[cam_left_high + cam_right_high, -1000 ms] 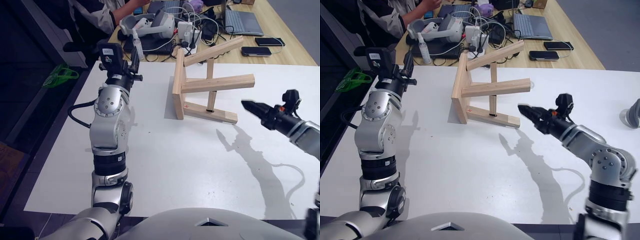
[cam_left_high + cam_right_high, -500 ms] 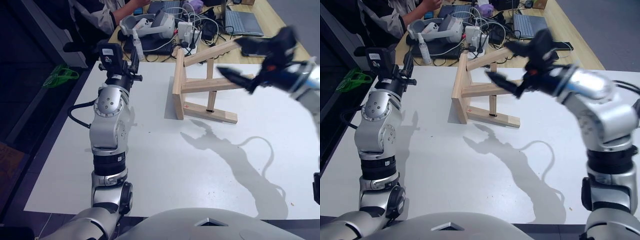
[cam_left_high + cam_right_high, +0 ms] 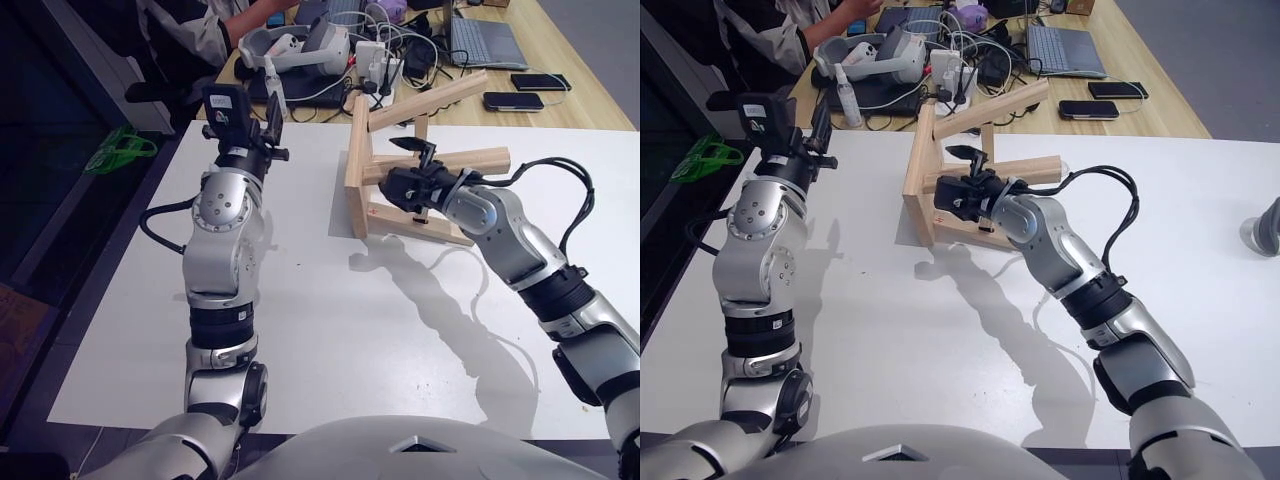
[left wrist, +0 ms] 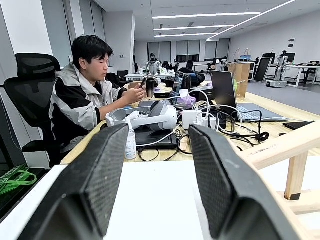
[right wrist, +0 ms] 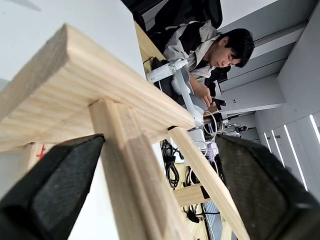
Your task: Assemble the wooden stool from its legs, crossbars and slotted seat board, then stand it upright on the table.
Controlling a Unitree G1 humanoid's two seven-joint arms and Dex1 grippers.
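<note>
Wooden stool (image 3: pixel 400 170) is lying sideways near the table's (image 3: pixel 300 330) far edge. Right gripper (image 3: pixel 398 182) is straddling a leg (image 3: pixel 480 160), unclosed, probably to right it. Left gripper (image 4: pixel 159 180) is gaping, empty.

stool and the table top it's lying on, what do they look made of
Stool: pale solid wood, apparently unpainted and unvarnished; straight grain lines and matte square-cut faces show in the right wrist view. Table top: smooth white matte surface, possibly laminate or painted board; no grain, only soft shadows, so the core is unclear.
</note>
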